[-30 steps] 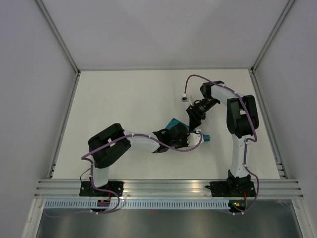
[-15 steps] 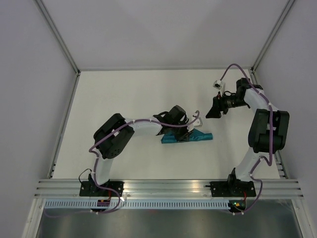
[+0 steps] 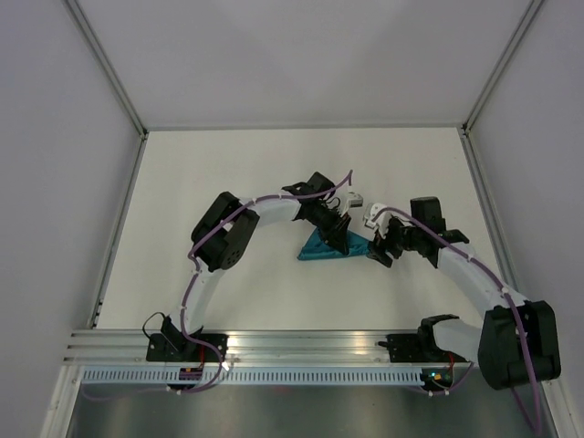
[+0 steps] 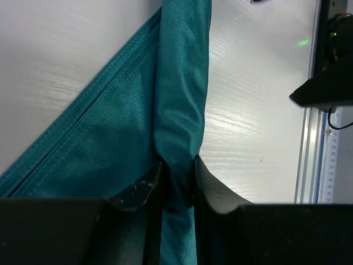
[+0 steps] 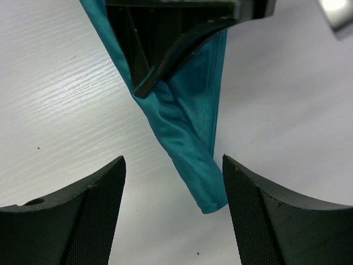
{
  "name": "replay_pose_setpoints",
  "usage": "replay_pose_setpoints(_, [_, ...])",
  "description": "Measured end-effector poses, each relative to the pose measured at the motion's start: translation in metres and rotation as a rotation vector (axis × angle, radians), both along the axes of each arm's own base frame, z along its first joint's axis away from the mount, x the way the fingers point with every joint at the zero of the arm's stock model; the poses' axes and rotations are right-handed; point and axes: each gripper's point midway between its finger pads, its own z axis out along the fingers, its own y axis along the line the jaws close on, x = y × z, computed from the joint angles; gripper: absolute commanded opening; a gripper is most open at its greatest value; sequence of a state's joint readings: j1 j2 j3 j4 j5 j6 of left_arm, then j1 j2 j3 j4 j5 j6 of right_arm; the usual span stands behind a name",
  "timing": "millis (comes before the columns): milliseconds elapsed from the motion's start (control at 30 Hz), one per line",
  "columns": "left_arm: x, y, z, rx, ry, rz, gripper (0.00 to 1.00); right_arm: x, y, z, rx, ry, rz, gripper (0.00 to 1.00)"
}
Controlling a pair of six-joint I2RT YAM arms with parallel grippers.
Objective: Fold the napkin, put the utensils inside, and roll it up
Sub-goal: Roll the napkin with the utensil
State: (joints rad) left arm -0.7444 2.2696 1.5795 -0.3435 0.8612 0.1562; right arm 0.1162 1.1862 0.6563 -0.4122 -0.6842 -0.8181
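Note:
The teal napkin (image 3: 318,249) lies partly rolled on the white table (image 3: 228,182), mid-field. In the left wrist view its rolled tube (image 4: 182,83) runs upward beside a flat flap (image 4: 105,138). My left gripper (image 3: 339,239) is shut on that roll, and its fingertips (image 4: 138,190) pinch the cloth from both sides. My right gripper (image 3: 377,252) stands open just off the roll's right end. The tube's end (image 5: 204,187) lies between its wide-apart fingers (image 5: 83,215) without touching them. The utensils are hidden from view.
An aluminium rail (image 3: 310,345) runs along the near edge by the arm bases. Grey walls enclose the table on the left, back and right. The left gripper's fingers (image 5: 165,49) fill the top of the right wrist view.
The right arm swung from the back right down to the napkin's right end, its jaws staying wide. The left gripper kept its hold on the roll while shifting a little.

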Motion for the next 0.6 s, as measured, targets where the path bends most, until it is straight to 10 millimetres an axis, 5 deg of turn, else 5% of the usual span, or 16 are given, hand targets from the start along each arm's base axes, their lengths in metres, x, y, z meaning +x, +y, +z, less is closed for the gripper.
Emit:
replay_pose_setpoints(433, [-0.006,0.002,-0.001,0.011,0.153,0.008,0.20,-0.015,0.044,-0.052,-0.246,-0.175,0.183,0.75])
replay_pose_setpoints(600, [-0.015,0.005,-0.001,0.021,0.207,-0.004,0.23,0.000,0.052,-0.059,-0.298,-0.257,0.172,0.65])
